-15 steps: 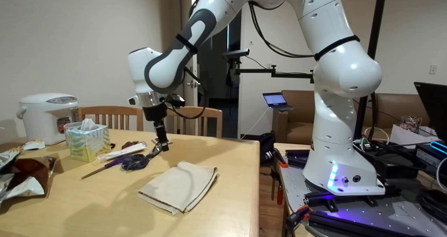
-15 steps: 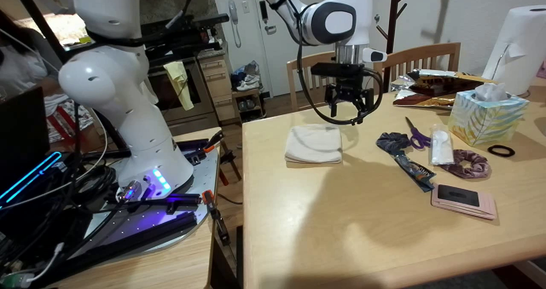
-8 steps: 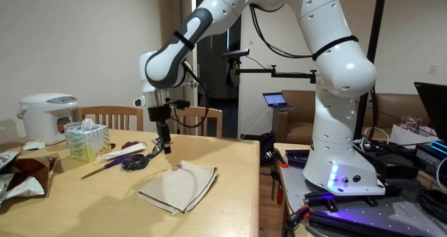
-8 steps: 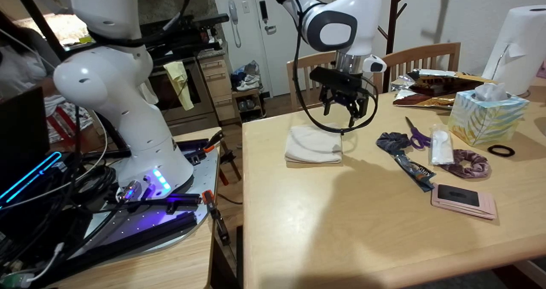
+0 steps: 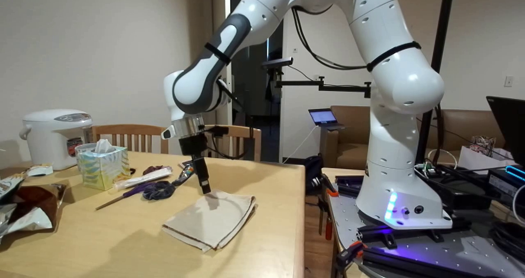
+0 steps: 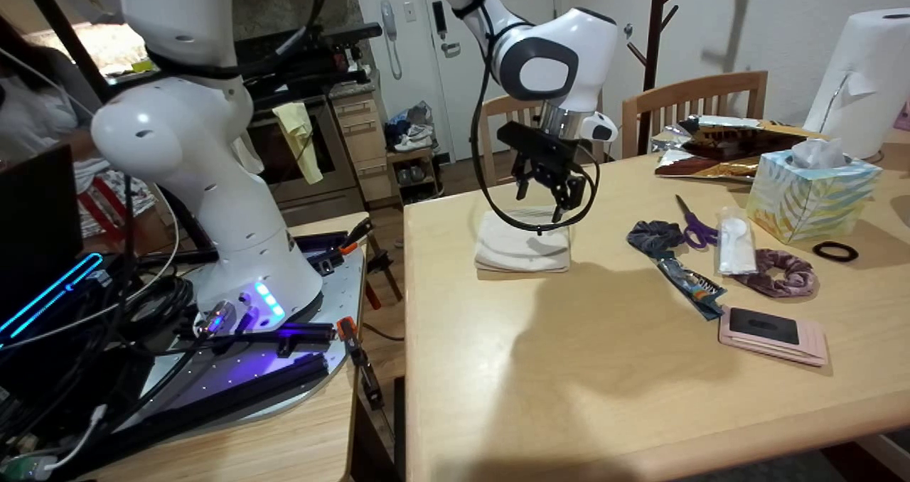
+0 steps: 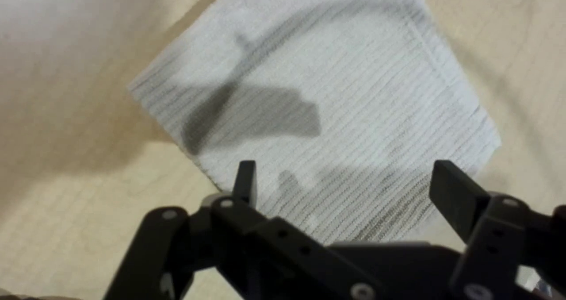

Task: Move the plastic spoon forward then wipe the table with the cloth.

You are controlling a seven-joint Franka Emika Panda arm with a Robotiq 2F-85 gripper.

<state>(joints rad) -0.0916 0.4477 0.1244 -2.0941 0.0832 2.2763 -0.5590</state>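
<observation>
The fingers (image 7: 457, 198) stand wide apart and hold nothing, pointing down above the far part of the cloth (image 6: 522, 249); neither tip touches the fabric. The wrist view shows them at left and right, with the off-white cloth between and beyond them and dark shadows lying across it. The cloth is folded flat on the counter (image 6: 640, 382), toward the far left corner in an exterior view.

There, well to the right of the cloth, lies the plastic spoon (image 6: 738, 244), white and in a clear sleeve. Purple-handled scissors (image 6: 691, 220) are just left of it, and a mauve scrunchie (image 6: 800, 279) touches the sleeve on the right. A dark scrunchie (image 6: 654, 235) sits left of the scissors; from it a dark blue wrapper (image 6: 686, 283) runs toward the near right, ending by a pink card holder (image 6: 771, 329). A tissue box (image 6: 810, 197) stands beyond the spoon on the right, with foil bags (image 6: 739, 143) and a paper towel roll (image 6: 853, 84) at the far right.
</observation>
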